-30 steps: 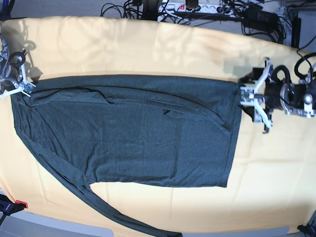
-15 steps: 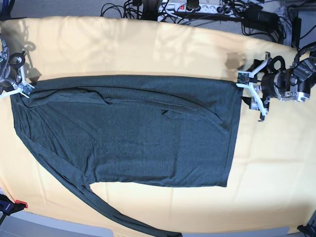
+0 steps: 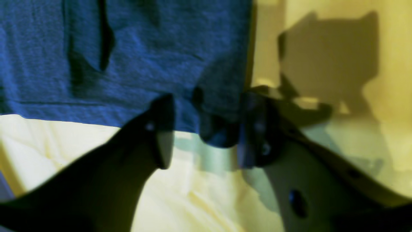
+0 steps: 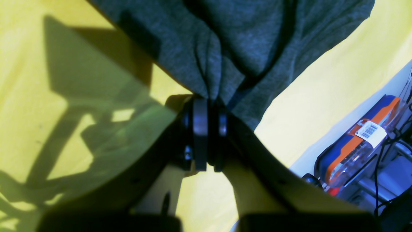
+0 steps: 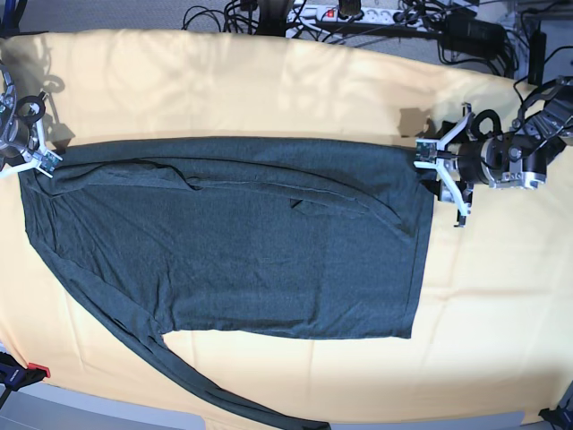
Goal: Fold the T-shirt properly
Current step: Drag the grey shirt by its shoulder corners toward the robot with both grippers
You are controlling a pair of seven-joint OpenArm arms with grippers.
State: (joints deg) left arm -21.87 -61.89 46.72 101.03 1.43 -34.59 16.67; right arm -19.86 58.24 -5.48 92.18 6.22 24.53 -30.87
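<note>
Your T-shirt [image 5: 242,237] is lying flat across the yellow tablecloth [image 5: 269,85], one long sleeve trailing off toward the near edge. Your right gripper [image 4: 207,129] has a bunched corner of it pinched tight. Your left gripper [image 3: 201,129] sits at the opposite corner, jaws apart with the fabric edge between them, not clamped yet.
</note>
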